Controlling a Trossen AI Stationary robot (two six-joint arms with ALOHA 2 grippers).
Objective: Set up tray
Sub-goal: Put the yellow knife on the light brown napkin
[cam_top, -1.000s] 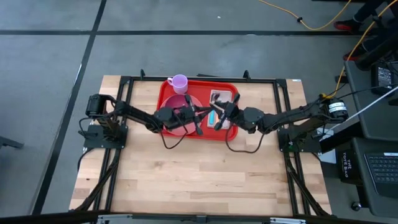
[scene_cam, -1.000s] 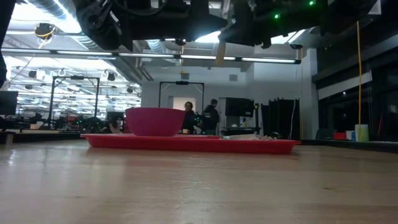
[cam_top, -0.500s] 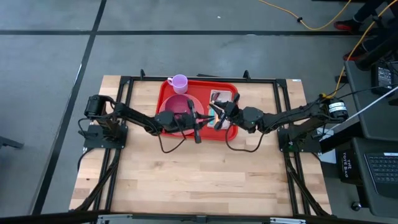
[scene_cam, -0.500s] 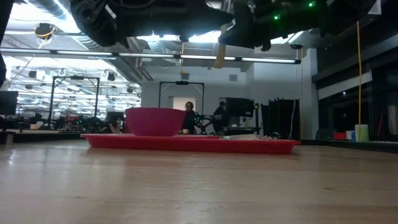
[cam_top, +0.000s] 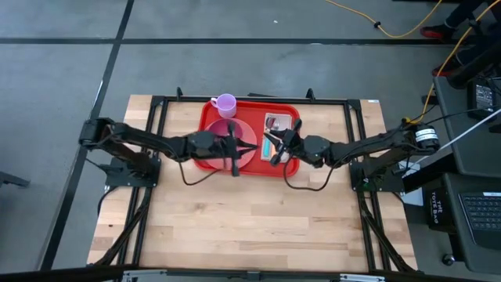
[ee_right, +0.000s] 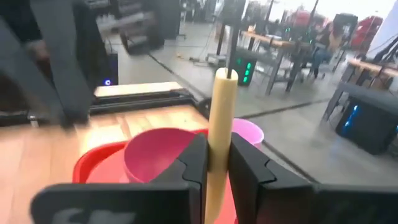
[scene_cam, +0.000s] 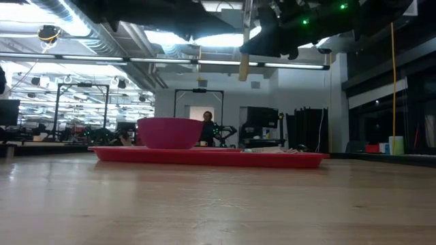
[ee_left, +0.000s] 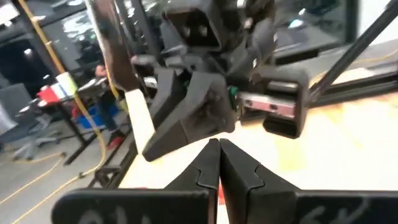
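Note:
The red tray [cam_top: 288, 168] lies at the table's far middle. On it stand a pink bowl [cam_top: 221, 135] and, on its right half, a flat packet [cam_top: 279, 122]. My left gripper [cam_top: 234, 153] hovers shut and bare over the pink plate's right rim; its wrist view shows the fingers [ee_left: 219, 146] closed together. My right gripper [cam_top: 275, 146] hovers over the tray's right half, shut on a utensil with a cream handle [ee_right: 221, 112]. The low view shows the bowl [scene_cam: 168, 133] resting on the tray [scene_cam: 204, 156]. My right gripper pinches the utensil's cream handle [ee_right: 219, 134] between its two fingers. The fingers come level from the table's right and lie across the handle. The utensil stands upright, its thin dark shaft [ee_right: 229, 53] up and the handle's end [scene_cam: 243, 71] hanging clear above the tray.
A purple cup [cam_top: 225, 103] stands at the tray's far left corner. A black frame [cam_top: 352, 106] runs round the tray and down both sides of the table. The wooden near half of the table [cam_top: 250, 227] is bare. People [scene_cam: 206, 126] show in the room beyond.
My left gripper has drawn back toward the table's left edge, from beside my right gripper to over the pink plate's right rim, and its arm has stretched out flatter. My right gripper has kept its place with the utensil.

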